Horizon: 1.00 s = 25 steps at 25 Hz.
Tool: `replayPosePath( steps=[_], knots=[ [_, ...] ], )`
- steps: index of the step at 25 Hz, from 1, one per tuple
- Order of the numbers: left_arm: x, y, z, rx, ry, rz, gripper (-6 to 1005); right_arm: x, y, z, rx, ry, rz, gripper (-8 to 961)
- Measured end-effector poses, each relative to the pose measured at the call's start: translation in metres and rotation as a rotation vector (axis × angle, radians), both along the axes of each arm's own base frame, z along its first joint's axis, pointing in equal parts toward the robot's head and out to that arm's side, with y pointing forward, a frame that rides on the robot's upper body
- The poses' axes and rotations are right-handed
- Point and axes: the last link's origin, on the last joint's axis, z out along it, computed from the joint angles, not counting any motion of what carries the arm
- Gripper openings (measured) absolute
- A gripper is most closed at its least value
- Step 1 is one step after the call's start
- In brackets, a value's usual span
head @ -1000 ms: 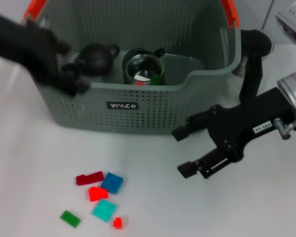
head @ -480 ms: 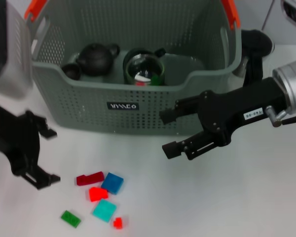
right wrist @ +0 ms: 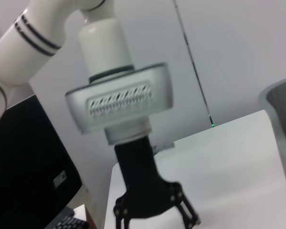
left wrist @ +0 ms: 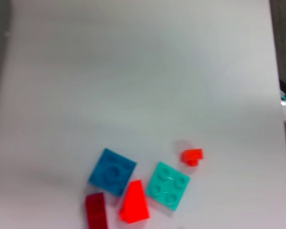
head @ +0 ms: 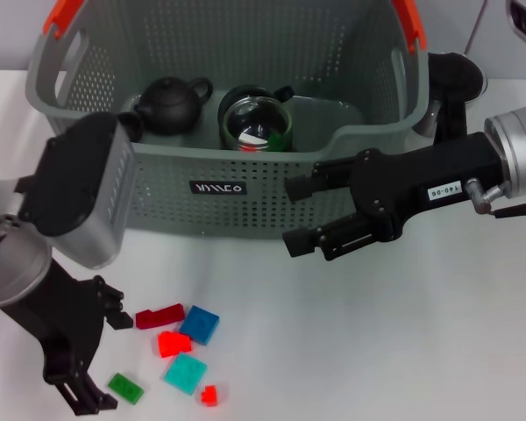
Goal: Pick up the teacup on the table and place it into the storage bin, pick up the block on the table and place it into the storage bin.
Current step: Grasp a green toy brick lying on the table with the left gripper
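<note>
The small hard plastic building blocks lie loose on the white table, light, stiff and smooth; pinching one across flat sides looks safest. The left gripper hangs spread beside them, the right gripper spread before the grey-green perforated plastic storage bin.

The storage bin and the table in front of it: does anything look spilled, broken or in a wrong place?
Nothing looks damaged or spilled. The storage bin stands upright, with a black teapot and a glass cup upright inside. Small blocks lie loosely scattered on the table, not yet in the bin. The left gripper, open, hangs beside them; the right gripper is open near the bin's front.
</note>
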Motion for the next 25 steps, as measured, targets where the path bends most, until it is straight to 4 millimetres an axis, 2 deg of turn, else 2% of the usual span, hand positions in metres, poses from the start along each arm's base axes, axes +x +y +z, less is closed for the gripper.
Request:
replayPosePath(
  steps=[10,18,25],
  knots=[
    [-0.003,-0.002,-0.028,-0.109,0.043,-0.078,950,0.004,0.004,0.002,0.030,0.016,-0.039,944],
    [-0.007,0.002,-0.035,-0.118,0.037,-0.121,930,0.006,0.006,0.003,0.047,0.034,-0.055,944],
    [-0.014,0.002,-0.041,-0.131,0.020,-0.158,866,0.011,0.007,0.002,0.060,0.041,-0.081,945]
  ],
)
